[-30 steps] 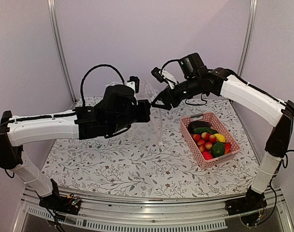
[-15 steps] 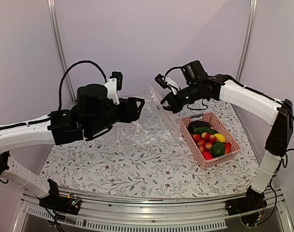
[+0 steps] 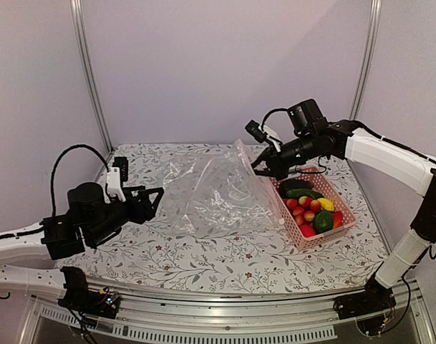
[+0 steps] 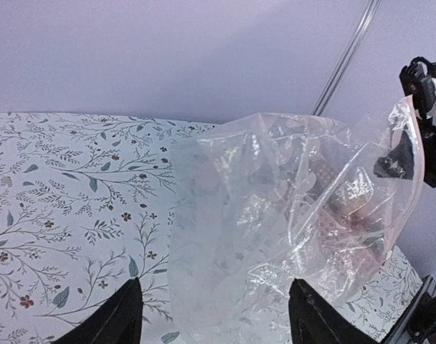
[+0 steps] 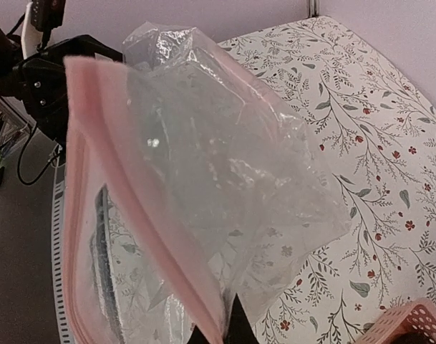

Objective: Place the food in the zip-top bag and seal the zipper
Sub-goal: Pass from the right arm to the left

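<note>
The clear zip-top bag (image 3: 210, 190) hangs over the middle of the table, its right corner lifted. My right gripper (image 3: 259, 170) is shut on that raised mouth edge. In the right wrist view the bag (image 5: 225, 165) hangs from the right gripper (image 5: 228, 331), and the zipper (image 5: 158, 215) shows as a pinkish strip running down to the jaws. The food (image 3: 311, 209), red, green and yellow pieces, sits in the pink basket (image 3: 328, 236). My left gripper (image 3: 157, 202) stands open at the left, apart from the bag. In the left wrist view the bag (image 4: 260, 215) lies ahead of the left gripper (image 4: 214, 319).
The pink basket stands on the floral tablecloth at the right, just below the right gripper; its corner (image 5: 411, 326) shows in the right wrist view. Pale walls and metal posts (image 3: 89, 79) enclose the back and sides.
The left gripper opened, let go of the bag and drew back low to the left. The right gripper shut on the bag's mouth edge and shifted right, and the bag stayed hanging from it.
</note>
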Available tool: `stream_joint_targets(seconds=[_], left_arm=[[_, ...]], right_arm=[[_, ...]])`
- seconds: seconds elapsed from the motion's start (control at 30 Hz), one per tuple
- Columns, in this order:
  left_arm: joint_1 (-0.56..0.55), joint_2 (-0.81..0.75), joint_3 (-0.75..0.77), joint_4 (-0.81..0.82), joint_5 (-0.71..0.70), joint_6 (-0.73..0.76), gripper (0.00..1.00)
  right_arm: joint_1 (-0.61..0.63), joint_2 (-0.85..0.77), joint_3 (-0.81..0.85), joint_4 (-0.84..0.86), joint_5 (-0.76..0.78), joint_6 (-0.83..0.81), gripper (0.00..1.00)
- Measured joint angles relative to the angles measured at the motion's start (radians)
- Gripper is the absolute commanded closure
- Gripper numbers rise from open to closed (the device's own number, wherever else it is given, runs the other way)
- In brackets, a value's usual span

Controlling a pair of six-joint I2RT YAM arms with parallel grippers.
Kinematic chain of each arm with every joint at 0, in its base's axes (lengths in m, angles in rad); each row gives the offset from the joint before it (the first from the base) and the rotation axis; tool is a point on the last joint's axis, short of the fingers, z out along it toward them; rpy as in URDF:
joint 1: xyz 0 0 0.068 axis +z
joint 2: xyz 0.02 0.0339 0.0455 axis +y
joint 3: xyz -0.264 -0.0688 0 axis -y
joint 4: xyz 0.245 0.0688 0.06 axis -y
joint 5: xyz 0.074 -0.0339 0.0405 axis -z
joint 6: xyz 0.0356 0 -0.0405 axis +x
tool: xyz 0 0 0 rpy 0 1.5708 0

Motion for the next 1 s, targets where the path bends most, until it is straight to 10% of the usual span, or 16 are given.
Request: stream_joint_targets(seconds=[0.33, 0.6, 1.0], left_arm=[[0.146, 0.073, -0.051, 0.127, 0.209, -0.037, 0.52], [0.214, 0.184, -0.051, 0.22, 0.315, -0.009, 0.98], [0.283, 0.21, -0.019, 0.248, 0.288, 0.008, 1.0]], right_arm=[[0.0, 0.0, -0.008, -0.034, -0.045, -0.045, 1.0], [-0.005, 0.001, -0.007, -0.055, -0.073, -0.064, 1.0], [-0.056, 0.001, -0.006, -0.068, -0.195, -0.085, 1.0]])
